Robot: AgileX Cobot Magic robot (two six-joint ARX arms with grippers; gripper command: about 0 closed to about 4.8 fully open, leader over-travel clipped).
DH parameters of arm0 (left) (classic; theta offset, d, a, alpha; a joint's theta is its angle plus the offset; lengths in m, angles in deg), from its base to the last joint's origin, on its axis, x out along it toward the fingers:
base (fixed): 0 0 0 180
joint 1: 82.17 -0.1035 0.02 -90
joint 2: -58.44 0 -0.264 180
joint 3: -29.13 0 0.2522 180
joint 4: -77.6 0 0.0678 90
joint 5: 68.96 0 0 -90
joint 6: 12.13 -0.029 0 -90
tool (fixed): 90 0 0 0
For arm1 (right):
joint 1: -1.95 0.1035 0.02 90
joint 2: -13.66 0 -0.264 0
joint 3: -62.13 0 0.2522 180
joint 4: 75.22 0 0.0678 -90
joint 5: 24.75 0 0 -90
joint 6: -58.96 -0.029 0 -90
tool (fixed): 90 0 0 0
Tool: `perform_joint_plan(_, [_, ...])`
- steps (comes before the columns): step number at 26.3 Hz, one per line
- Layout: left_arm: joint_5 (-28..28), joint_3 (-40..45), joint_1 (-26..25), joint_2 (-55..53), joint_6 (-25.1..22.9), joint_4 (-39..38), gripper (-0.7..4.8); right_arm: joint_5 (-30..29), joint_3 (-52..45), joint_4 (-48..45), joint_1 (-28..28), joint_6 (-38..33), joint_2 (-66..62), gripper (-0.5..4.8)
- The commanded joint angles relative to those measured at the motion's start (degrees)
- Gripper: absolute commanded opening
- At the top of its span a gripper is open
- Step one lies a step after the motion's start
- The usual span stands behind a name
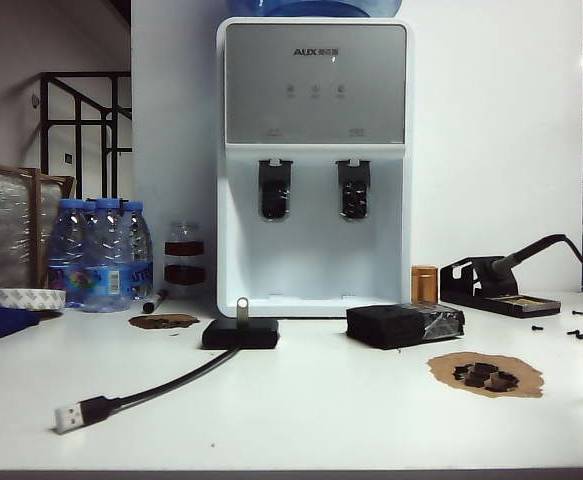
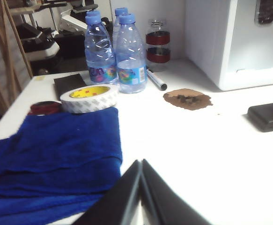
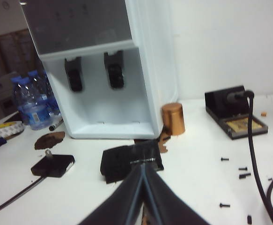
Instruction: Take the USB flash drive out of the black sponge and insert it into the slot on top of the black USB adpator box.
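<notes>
The left gripper [image 2: 141,164] is pressed closed on nothing, low over the table's near left edge beside a blue cloth [image 2: 52,154]. The right gripper [image 3: 142,171] is nearly closed, with the black sponge [image 3: 127,161] just beyond its tips. Farther off, the USB flash drive [image 1: 241,308] stands upright in the black USB adpator box [image 1: 240,333], well apart from both grippers.

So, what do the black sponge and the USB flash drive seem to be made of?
The black sponge: matte, rough-edged foam, apparently; one end is wrapped in glossy clear tape that glints. The USB flash drive: probably metal, silvery and shiny, standing upright in the black USB adpator box.
</notes>
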Motion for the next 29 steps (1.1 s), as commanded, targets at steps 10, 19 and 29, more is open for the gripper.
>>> perform_joint_plan(10, [0.7,0.1,0.1,0.0,0.5,0.1,-0.04,-0.3,-0.2,0.0,0.1,-0.3,0.0,-0.01])
perform_joint_plan(19, [0.7,0.1,0.0,0.0,0.5,0.1,-0.04,-0.3,-0.2,0.0,0.1,-0.3,0.0,-0.01])
perform_joint_plan(29, [0.5,0.1,0.0,0.1,0.5,0.1,-0.04,-0.3,-0.2,0.0,0.1,-0.3,0.0,-0.01])
